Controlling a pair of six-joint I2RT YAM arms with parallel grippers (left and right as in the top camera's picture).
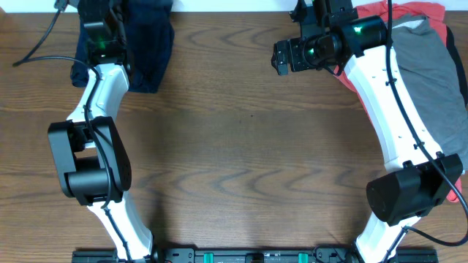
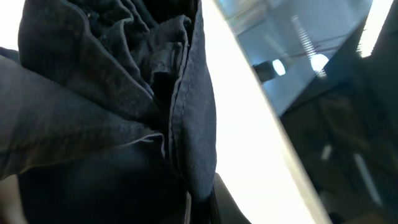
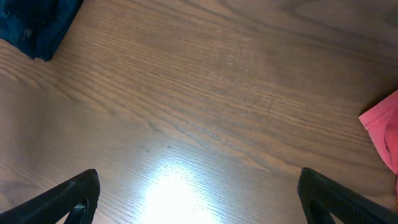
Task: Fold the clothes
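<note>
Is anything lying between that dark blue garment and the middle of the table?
Nothing visible. Only bare wooden table lies between the dark blue garment and the middle. The red and gray clothes pile sits off on the right side.

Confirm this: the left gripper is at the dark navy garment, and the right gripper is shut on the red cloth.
The right wrist view shows the right gripper open above the wooden table, beside the red cloth, not holding it. The rest stands.

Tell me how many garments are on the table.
4: a navy one at the left, and a red one, a gray one and a black one piled at the far right. More may be hidden underneath.
</note>
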